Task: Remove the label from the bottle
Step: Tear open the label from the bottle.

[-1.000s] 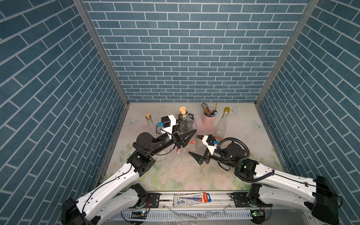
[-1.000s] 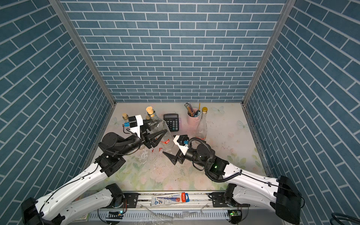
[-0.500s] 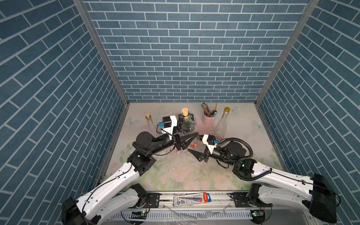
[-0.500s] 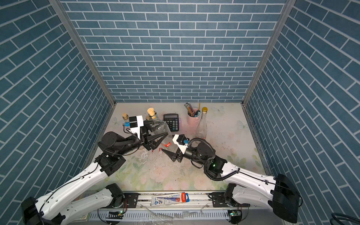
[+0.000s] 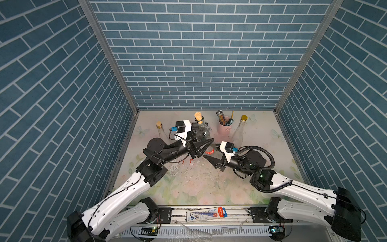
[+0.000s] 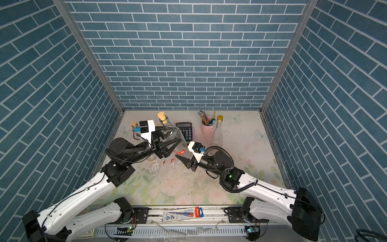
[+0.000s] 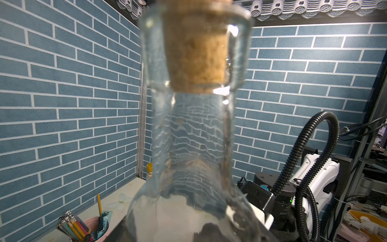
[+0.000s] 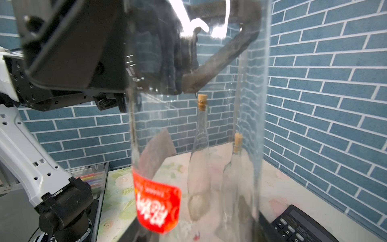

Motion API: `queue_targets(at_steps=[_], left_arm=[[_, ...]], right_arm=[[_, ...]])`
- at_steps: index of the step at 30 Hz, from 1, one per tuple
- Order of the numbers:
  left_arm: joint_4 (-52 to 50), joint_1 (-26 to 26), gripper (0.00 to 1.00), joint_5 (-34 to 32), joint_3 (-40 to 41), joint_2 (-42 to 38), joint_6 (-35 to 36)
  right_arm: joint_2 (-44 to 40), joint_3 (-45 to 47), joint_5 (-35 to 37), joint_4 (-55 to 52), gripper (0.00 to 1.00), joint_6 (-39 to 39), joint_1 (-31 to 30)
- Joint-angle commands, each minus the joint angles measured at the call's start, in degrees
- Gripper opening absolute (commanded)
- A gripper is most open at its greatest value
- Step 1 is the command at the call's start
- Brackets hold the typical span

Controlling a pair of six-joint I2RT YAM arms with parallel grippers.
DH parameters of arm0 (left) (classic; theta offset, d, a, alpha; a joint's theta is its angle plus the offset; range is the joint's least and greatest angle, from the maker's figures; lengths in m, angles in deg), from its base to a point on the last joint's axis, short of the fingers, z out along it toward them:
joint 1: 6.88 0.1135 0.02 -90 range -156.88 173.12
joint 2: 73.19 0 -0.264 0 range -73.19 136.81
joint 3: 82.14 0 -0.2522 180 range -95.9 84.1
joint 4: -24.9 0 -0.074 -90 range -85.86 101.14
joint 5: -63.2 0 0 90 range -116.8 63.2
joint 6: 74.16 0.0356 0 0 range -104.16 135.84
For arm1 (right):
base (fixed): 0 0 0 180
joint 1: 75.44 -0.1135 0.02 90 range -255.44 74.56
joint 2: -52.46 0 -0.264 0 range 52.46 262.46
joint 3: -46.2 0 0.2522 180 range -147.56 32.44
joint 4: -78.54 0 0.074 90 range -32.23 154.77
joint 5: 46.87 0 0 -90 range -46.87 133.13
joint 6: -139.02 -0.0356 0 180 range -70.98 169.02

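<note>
1. R pincer (image 5: 210, 159): sits low by the bottle's foot. In the R wrist view the jaws look partway apart, one on either side of the lower glass. Can't tell if they press glass or touch nothing.
2. L pincer (image 5: 206, 146): higher up, jaws wide, straddling the bottle body. Grasping or let go: can't tell.
3. Bottle (image 6: 170, 134): clear glass w/ cork (image 7: 199, 52), between both pincers, mid-bench toward the back. Its base is up off the bench (image 5: 188, 188).
4. Label (image 8: 157, 207): a red patch stuck low on the glass w/ ragged edges. The glass above it is bare.
5. Scraps (image 6: 172, 161): red + white bits lie on the bench below the bottle.
6. Step in hand, my read: peeling is well along and the arms are setting up for the last patch.
7. Next move needs the R pincer holding the bottle firm first. L then gets a tip onto a label edge and pulls along the glass, not into it. Smooth glass means slip risk.
8. Further out: calculator (image 6: 184, 131), pink cup (image 5: 224, 128) of pencils, gold-capped bottle (image 5: 238, 134) and small corked bottle (image 5: 160, 130). None are involved; keep elbows off them.
</note>
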Motion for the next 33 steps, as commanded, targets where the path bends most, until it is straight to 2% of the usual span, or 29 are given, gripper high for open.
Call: queue_targets(at_steps=[1, 7, 12, 23, 33], left_arm=[[0.4, -0.2, 1.00, 1.3, -2.4, -1.5, 0.4], [-2.6, -0.2, 0.99, 1.8, -2.2, -3.3, 3.9], [-5.1, -0.2, 0.99, 3.3, -2.2, -3.0, 7.5], [-5.0, -0.2, 0.78, 6.8, -1.1, -1.0, 9.7], [-5.2, -0.2, 0.63, 9.4, -1.0, 0.0, 9.3]], right_arm=[[-2.7, -0.8, -0.8, 4.6, 0.00, -6.4, 2.9], [-4.3, -1.8, -4.7, 4.6, 0.00, -12.1, 7.3], [-5.5, -3.3, -11.3, 4.3, 0.00, -16.7, 10.3], [-7.1, -4.0, -18.2, 6.3, 0.00, -20.3, 11.6], [-6.0, -4.4, -19.3, 7.5, 0.00, -20.5, 11.7]])
